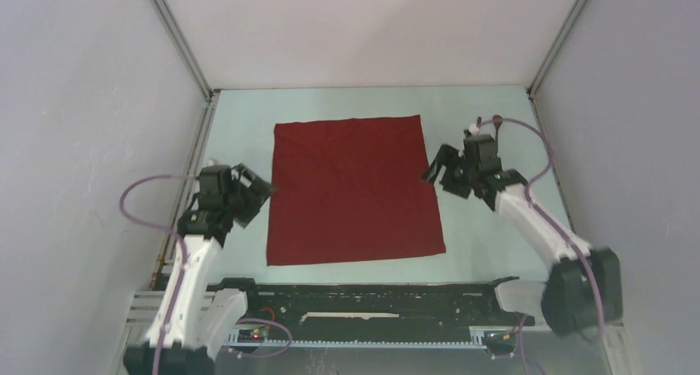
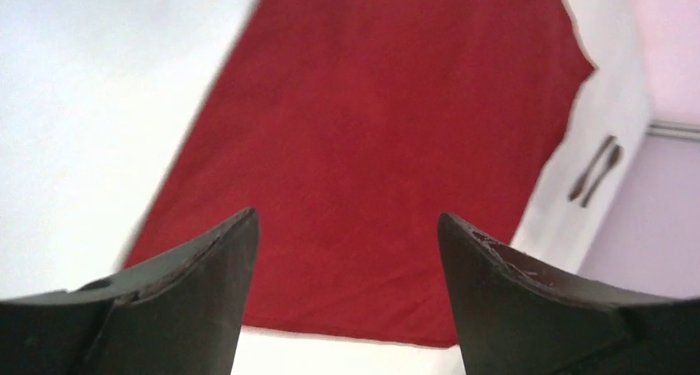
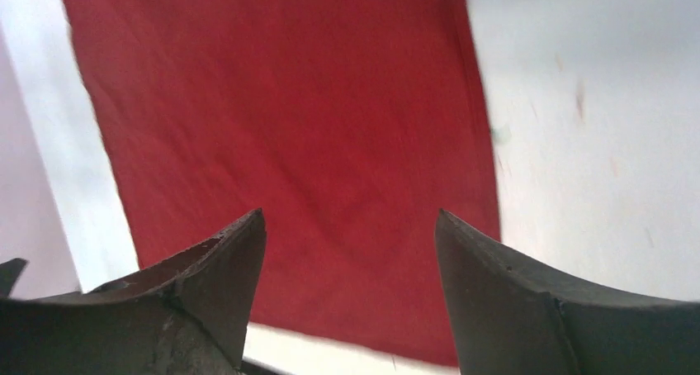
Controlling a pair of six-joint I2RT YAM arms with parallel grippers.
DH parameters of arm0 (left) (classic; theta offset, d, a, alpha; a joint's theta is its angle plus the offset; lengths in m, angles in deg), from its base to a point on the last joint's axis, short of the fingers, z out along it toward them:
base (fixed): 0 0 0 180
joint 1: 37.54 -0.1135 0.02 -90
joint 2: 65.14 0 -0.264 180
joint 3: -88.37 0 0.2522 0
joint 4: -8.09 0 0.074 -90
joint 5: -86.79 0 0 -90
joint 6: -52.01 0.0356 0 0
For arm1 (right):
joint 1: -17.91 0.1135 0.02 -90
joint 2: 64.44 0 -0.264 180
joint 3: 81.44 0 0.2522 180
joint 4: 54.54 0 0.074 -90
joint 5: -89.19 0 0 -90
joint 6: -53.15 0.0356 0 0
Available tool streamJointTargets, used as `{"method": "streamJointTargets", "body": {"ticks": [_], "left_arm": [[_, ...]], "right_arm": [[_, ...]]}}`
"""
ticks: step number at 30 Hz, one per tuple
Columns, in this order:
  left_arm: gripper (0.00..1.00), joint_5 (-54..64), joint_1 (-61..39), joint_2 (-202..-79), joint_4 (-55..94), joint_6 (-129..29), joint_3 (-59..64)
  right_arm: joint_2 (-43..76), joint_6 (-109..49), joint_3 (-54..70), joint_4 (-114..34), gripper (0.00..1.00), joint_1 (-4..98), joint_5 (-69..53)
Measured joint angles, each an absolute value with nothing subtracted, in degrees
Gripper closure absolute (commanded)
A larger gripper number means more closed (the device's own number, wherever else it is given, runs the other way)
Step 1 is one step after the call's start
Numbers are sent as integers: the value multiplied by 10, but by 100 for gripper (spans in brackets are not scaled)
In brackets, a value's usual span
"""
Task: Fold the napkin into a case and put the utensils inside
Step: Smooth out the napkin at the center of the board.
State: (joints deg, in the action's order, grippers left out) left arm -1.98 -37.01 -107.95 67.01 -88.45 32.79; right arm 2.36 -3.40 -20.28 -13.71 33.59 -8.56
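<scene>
The dark red napkin [image 1: 355,189] lies flat and unfolded as a square in the middle of the table. My left gripper [image 1: 262,190] hovers at its left edge, open, with nothing between its fingers; its wrist view looks across the napkin [image 2: 388,144] past the left gripper [image 2: 347,216]. My right gripper [image 1: 437,168] is at the napkin's right edge, also open and empty, and the right wrist view shows the right gripper [image 3: 348,212] above the cloth [image 3: 289,119]. The two small dark utensils [image 2: 596,170] lie side by side on the table beyond the napkin's right edge. No case shows.
Grey enclosure walls [image 1: 99,102] close in the table on the left, right and back. A black rail [image 1: 371,296] runs along the near edge between the arm bases. Pale tabletop [image 1: 363,101] borders the napkin on all sides.
</scene>
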Motion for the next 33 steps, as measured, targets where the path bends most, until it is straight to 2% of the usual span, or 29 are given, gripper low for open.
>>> {"method": "streamJointTargets", "body": {"ticks": [5,8,11,15,16,20,33], "left_arm": [[12,63,-370,-1268,454,-875,315],[12,95,-370,-1401,349,-876,261],[11,118,-372,-1509,245,-891,198],[11,150,-384,-1657,93,-942,131],[6,151,-386,-1667,85,-946,127],[1,166,-396,-1788,23,-999,67],[0,163,-459,-1937,101,-1084,-95]], "right_arm": [[240,-42,-90,-291,16,302,-166],[360,-24,-5,-381,15,287,-227],[453,-2,80,-428,1,281,-267],[575,36,197,-475,0,277,-304],[597,43,218,-477,0,276,-309],[690,78,302,-476,0,271,-319],[816,150,478,-389,0,209,-311]]}}
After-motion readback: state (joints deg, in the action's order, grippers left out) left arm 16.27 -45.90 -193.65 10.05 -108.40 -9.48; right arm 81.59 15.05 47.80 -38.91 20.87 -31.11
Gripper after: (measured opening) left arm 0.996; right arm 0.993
